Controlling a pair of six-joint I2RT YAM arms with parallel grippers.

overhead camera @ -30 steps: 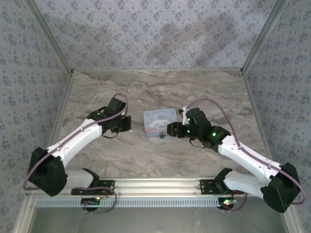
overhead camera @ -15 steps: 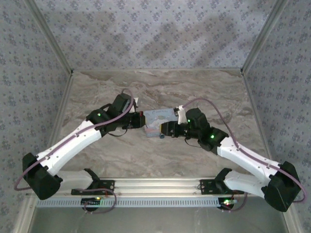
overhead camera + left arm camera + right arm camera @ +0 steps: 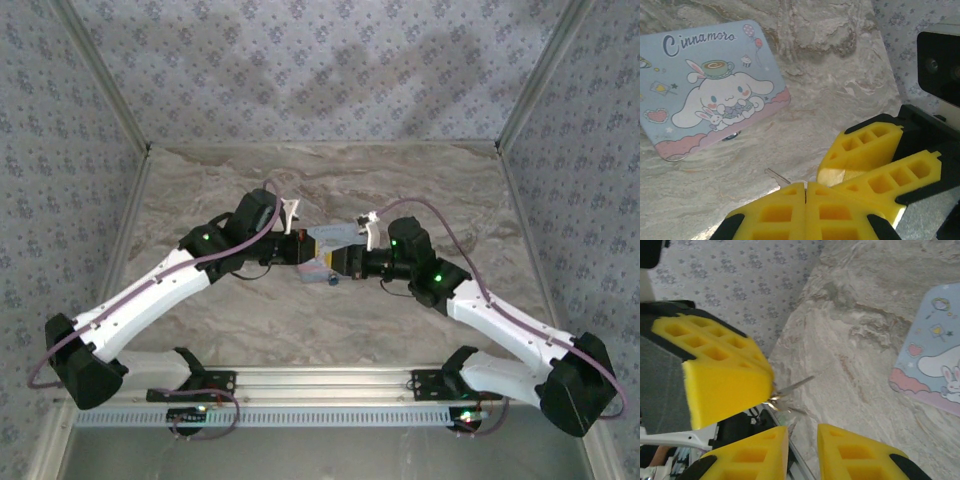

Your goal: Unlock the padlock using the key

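Note:
The padlock (image 3: 715, 95) looks to be the small blue and metal thing at the near edge of the flat light-blue Cinnamoroll-printed tin lying on the marble table. My left gripper (image 3: 806, 186) is shut on the key (image 3: 777, 176), whose silver blade sticks out past the fingertips. In the right wrist view the key (image 3: 796, 384) and a small ring with a second key (image 3: 776, 404) hang at the left gripper's yellow finger (image 3: 720, 385). My right gripper (image 3: 802, 434) stands just beside them, jaws a narrow gap apart with nothing between. From above, both grippers (image 3: 300, 250) (image 3: 336, 262) meet over the tin.
The marble table (image 3: 330, 185) is walled by patterned panels at the back and sides. A metal rail (image 3: 320, 380) runs along the near edge by the arm bases. The right wrist camera housing (image 3: 940, 65) looms close to the left gripper.
The left arm has swung right and the right arm left, so the grippers now meet over the tin. The right jaws have narrowed. The left stays shut on the key.

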